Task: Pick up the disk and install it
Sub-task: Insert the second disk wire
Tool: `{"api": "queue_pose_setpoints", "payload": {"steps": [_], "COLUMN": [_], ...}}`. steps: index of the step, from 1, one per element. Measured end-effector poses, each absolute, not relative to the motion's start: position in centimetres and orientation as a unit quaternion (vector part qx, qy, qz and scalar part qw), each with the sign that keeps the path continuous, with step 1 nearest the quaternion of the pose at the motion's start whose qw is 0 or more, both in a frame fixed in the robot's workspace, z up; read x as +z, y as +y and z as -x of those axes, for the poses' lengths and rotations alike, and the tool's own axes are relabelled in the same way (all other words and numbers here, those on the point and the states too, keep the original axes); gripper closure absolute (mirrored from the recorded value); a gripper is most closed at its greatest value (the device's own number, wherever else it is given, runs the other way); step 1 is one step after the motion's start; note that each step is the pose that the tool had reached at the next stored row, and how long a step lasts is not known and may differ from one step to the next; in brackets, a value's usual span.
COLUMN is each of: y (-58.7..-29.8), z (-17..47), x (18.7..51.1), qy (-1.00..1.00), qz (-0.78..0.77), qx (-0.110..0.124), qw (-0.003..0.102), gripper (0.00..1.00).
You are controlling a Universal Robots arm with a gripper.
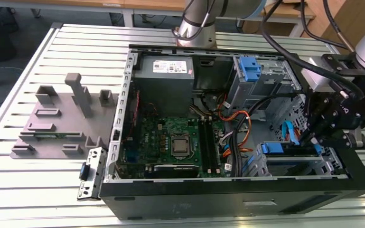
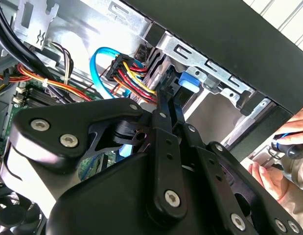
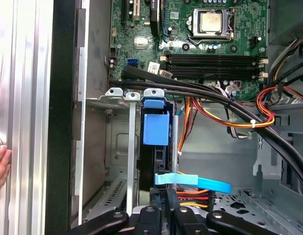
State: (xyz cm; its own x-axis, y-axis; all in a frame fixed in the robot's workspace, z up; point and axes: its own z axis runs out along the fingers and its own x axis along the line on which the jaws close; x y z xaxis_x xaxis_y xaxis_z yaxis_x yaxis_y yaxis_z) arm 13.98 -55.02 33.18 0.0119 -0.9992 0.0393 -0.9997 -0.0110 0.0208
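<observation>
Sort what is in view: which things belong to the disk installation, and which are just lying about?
Job in hand:
- disk, standing in the drive cage
- gripper, right at the disk
- computer case

Lying about:
- grey fixture block on the table
- power supply
- tall blue clip
- person's hand beside the case

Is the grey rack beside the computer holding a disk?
No. In the exterior view the grey rack holds no disk; the gripper is down at the computer case's drive bay.

Exterior view: high, angled down, open computer case (image 1: 233, 190) whole. Both wrist views: close behind the fingers (image 2: 163, 122), sharing the drive cage (image 3: 127, 147) ahead of them.
</observation>
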Motion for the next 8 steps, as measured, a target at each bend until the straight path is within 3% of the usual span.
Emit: {"api": "queue_pose_setpoints", "payload": {"steps": [8], "y": [-55.02], "z": [-13.98], "x": [32.87], "qy": [-0.703], "qz": [-0.711], "qx": [0.007], "qw": [0.021], "gripper": [0.83]}}
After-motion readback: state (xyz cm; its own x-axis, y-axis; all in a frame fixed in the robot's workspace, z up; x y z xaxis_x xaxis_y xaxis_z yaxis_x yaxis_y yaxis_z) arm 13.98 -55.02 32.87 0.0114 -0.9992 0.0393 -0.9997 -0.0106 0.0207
